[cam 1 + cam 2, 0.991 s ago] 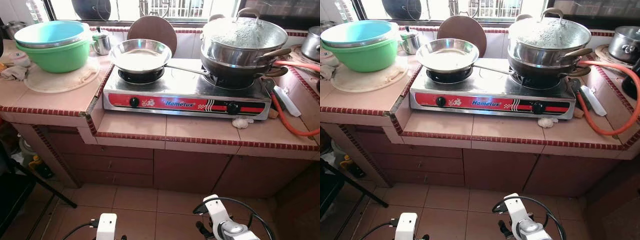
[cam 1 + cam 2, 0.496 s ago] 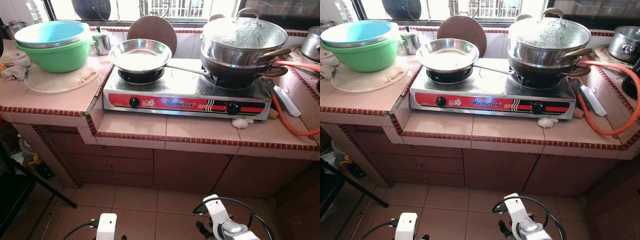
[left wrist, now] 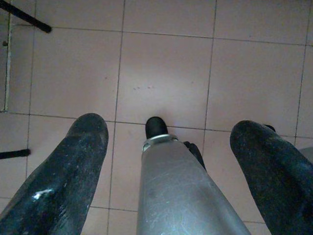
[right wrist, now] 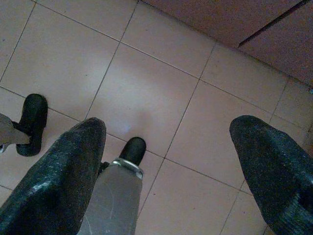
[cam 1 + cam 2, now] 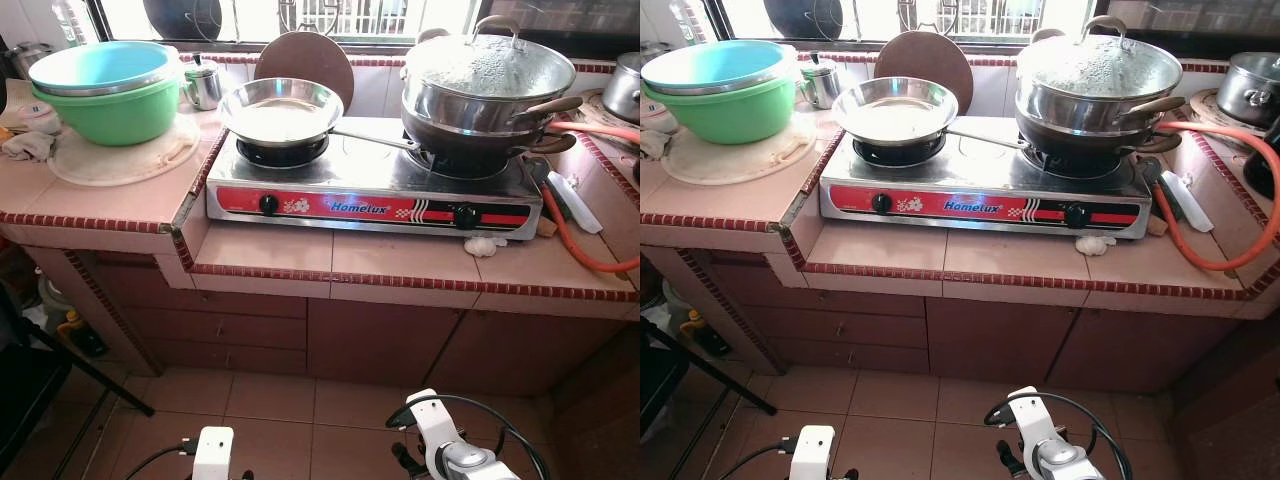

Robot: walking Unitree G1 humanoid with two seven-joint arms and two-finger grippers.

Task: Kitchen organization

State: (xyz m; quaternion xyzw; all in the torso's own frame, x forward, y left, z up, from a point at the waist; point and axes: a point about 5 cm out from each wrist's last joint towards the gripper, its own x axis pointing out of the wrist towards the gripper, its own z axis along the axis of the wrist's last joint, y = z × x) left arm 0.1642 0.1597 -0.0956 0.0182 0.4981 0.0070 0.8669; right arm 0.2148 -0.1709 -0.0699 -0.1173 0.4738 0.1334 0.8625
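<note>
Desk (image 5: 120,205), scanned left to right:

- At 10 o'clock: blue bowl (image 5: 100,66) nested in green bowl (image 5: 115,112), resting on a pale board (image 5: 125,160). Cloth (image 5: 28,146) just beside, at the far left edge. Small steel pot (image 5: 205,85) behind, near the window.
- At 12 o'clock: stove (image 5: 370,190). Empty pan (image 5: 281,110) on left burner, handle pointing to 3 o'clock. Round brown board (image 5: 305,58) upright against the wall behind.
- At 1 o'clock: lidded pot (image 5: 487,82) stacked in a dark wok (image 5: 470,135) on right burner.
- At 3 o'clock: orange hose (image 5: 585,255) looping across the desk; white crumpled scrap (image 5: 481,245) just in front of the stove.

Left tool (image 3: 168,147): released, fingers spread wide, aimed at floor (image 3: 166,63), holding nothing. Right tool (image 4: 168,161): released likewise, aimed at floor tiles near the cabinet base.

Progress, as judged: not yet started. Both arms hanging low at 6 o'clock, well apart from every item. Nothing grasped or visibly sorted. Remaining: approach, choose an item, lift, and place.
</note>
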